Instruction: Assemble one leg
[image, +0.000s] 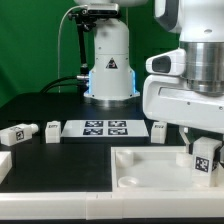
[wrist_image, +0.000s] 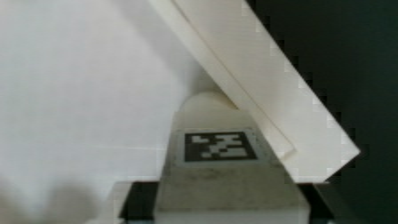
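Note:
My gripper (image: 201, 147) is shut on a leg (image: 205, 164), a small white block with a black-and-white tag. It holds the leg upright at the near right corner of the large white tray-like piece (image: 135, 168), in or just above its recess. In the wrist view the leg (wrist_image: 221, 145) sits between my two dark fingers (wrist_image: 150, 200), its far end close against the tray's raised wall (wrist_image: 267, 80). Whether it touches the tray floor is hidden. My gripper also shows in the wrist view (wrist_image: 226, 205).
Two loose legs (image: 17, 132) (image: 52, 129) lie at the exterior view's left. Another leg (image: 159, 129) lies beside the marker board (image: 103, 127). A white piece (image: 3, 160) shows at the left edge. The robot base (image: 108, 65) stands behind.

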